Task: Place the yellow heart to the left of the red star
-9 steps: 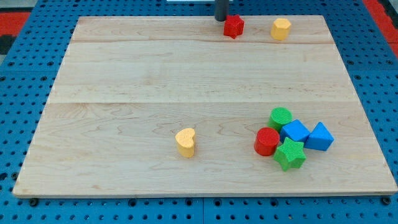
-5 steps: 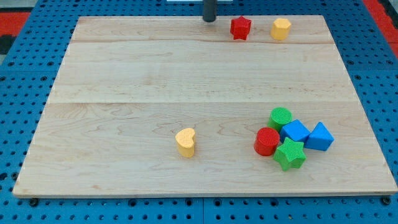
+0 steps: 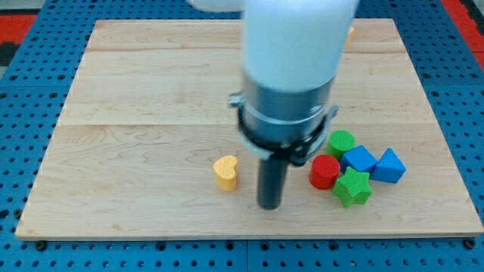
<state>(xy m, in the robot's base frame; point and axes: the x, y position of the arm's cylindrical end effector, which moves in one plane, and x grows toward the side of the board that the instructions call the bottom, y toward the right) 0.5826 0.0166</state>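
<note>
The yellow heart lies on the wooden board in the lower middle. My tip is down on the board just to the right of the heart and slightly below it, with a gap between them. The arm's white and grey body fills the view's upper middle and hides the red star at the board's top edge. Only a sliver of the yellow block at the top right shows past the arm.
A cluster sits at the lower right: a green cylinder, a red cylinder, a green star, a blue cube and a blue triangular block. The red cylinder is to the tip's right.
My tip has swung from the board's top edge, left of the red star, down to the lower middle beside the yellow heart. The arm now covers the red star. No block moved.
</note>
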